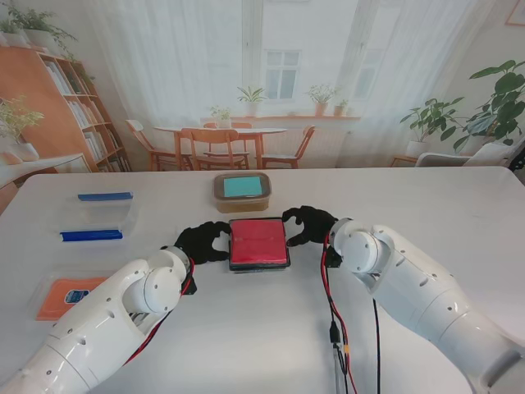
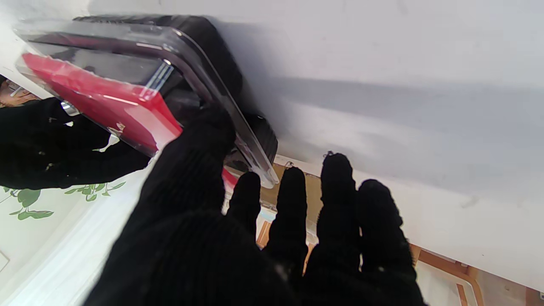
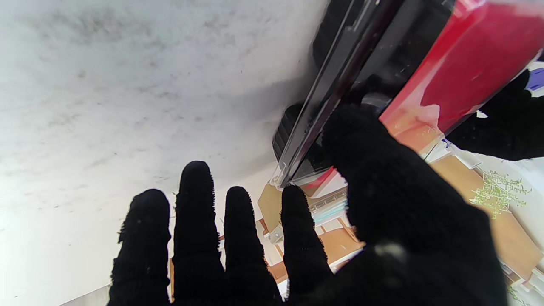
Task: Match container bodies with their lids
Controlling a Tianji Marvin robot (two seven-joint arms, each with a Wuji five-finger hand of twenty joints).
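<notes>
A: Red lid (image 1: 259,241) on the black box (image 1: 259,268), table (image 1: 426,213) centre. Left hand (image 1: 202,243) at 9, right hand (image 1: 308,225) at 3, thumbs on its edges, fingers spread.

B: Neighbours? Teal-lidded tub (image 1: 242,191) at 12, blue-clipped clear box (image 1: 100,217) at 10, orange lid (image 1: 67,295) at 8. All clear of the hands.

The red lid (image 1: 259,242) covers the black box (image 2: 221,55) under it, so the inside is hidden. The left hand (image 1: 201,242) and right hand (image 1: 308,224) sit at its sides, but whether they grip it is hard to tell. The orange lid (image 1: 67,295) is partly hidden behind the left arm.
</notes>
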